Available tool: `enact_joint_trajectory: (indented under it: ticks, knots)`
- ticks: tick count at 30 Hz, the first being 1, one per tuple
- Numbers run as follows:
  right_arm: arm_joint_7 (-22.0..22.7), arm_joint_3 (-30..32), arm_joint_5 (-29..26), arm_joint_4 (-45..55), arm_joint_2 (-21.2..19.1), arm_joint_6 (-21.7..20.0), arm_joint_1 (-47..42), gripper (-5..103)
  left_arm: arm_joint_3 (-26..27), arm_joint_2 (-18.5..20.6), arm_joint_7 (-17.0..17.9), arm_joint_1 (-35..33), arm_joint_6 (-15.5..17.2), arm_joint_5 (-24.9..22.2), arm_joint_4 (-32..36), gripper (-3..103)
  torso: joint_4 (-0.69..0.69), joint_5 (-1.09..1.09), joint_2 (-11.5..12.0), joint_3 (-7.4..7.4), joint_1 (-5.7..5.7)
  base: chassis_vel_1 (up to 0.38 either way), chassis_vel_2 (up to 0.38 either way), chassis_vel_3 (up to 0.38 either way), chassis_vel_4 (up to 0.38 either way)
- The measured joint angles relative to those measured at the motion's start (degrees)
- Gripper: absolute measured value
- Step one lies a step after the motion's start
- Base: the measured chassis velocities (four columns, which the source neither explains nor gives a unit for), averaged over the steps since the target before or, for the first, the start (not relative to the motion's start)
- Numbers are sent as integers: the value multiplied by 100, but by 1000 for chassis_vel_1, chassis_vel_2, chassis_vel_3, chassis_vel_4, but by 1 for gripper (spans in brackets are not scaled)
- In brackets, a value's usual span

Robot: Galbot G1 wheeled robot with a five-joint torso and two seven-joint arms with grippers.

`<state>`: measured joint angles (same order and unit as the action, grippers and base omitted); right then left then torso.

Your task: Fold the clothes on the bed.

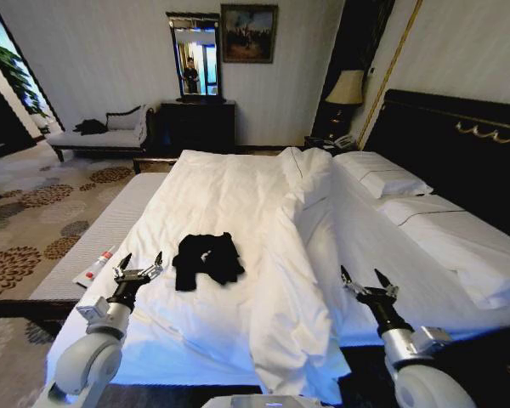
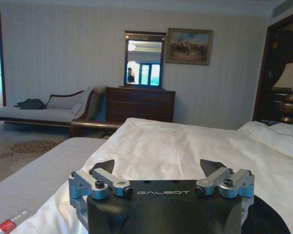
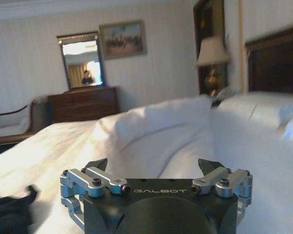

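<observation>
The clothes point(image 1: 206, 258) are one black T-shirt lying crumpled on the white duvet of the bed point(image 1: 238, 195), near its front half. A dark edge of the clothes point(image 2: 271, 219) shows beside my left wrist, and a dark bit of the clothes point(image 3: 10, 212) shows low in the right wrist view. My left gripper point(image 1: 141, 265) hovers open just left of the shirt, apart from it. Near the bed's front right, my right gripper point(image 1: 365, 281) is open and holds nothing, well away from the shirt.
A thick duvet fold point(image 1: 302, 255) runs down the bed between the shirt and my right gripper. White pillows point(image 1: 382, 174) lie by the dark headboard point(image 1: 459, 136). A small tube point(image 1: 94, 267) rests on the grey bench at the left. A chaise longue point(image 1: 98, 134) and dresser point(image 1: 197, 123) stand beyond.
</observation>
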<state>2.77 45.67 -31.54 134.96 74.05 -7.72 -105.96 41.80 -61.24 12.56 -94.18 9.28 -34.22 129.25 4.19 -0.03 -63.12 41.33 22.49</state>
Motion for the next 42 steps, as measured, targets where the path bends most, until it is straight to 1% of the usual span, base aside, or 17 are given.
enact_joint_trajectory:
  ticks: [3,5,7,9,14,17,20,24,29,30,31,33,36,37,39,41,42]
  knots:
    - [18,-213,-278,227,-15,-335,-112,100,16,-26,-36,-40,-19,17,-18,99,2,8,0,0,-2,-10,-23,11,8]
    - [18,-352,-366,309,-37,-504,-155,100,23,-37,-58,-69,-34,28,-24,99,4,5,0,0,-1,-48,-73,37,46]
    - [15,-393,-387,326,-48,-554,-164,100,27,-40,-60,-76,-37,29,-24,99,4,5,0,0,-2,-46,-78,37,32]
    - [-8,-549,-490,351,-117,-738,-182,100,50,-49,-67,-100,-47,32,-23,99,1,5,0,0,-2,0,0,0,0]
    - [-43,-820,-726,513,-222,-999,-235,100,88,-57,-80,-138,-59,33,-47,99,1,0,-1,0,-1,0,0,0,0]
    - [-85,-927,-534,496,-259,-1029,-233,100,88,-57,-83,-144,-60,40,-53,99,1,1,-1,0,-1,0,0,0,0]
    - [-137,-1148,4,233,-356,-1003,-197,100,69,-60,-76,-104,-61,68,-43,99,1,5,0,0,-2,0,0,0,0]
    - [-158,-1307,264,48,-373,-954,-198,100,76,-69,-68,-112,-61,68,-22,99,2,3,0,0,-1,0,0,0,0]
    - [-162,-1401,391,-100,-373,-940,-133,100,98,-79,-67,-156,-62,72,-22,99,1,3,-1,0,-1,0,0,0,0]
    - [-159,-1402,394,-120,-379,-940,-117,103,102,-81,-67,-163,-63,73,-20,99,1,3,0,0,-2,0,0,0,0]
    - [-150,-1397,392,-127,-396,-940,-111,94,104,-81,-67,-164,-64,73,-13,99,2,3,-1,0,-2,0,0,0,0]
    - [-147,-1393,391,-127,-401,-940,-110,94,104,-81,-67,-163,-64,73,-12,99,2,3,-1,0,-2,0,0,0,0]
    - [-138,-1365,384,-112,-417,-937,-120,78,90,-77,-62,-130,-64,73,-7,99,2,3,0,0,-1,0,0,0,0]
    - [-138,-1365,384,-112,-417,-937,-120,78,90,-77,-62,-130,-64,73,-7,99,2,3,0,0,-1,0,0,0,0]
    - [-135,-1365,377,-111,-417,-924,-131,67,65,-71,-53,-101,-65,73,-7,99,2,3,0,0,-1,0,0,0,0]
    - [-136,-1366,381,-111,-415,-907,-139,67,58,-69,-50,-91,-64,73,-7,99,2,3,-1,0,-1,0,0,0,0]
    - [-137,-1367,385,-111,-413,-894,-146,62,54,-68,-49,-87,-64,73,-7,99,2,3,-1,0,-1,0,0,0,0]
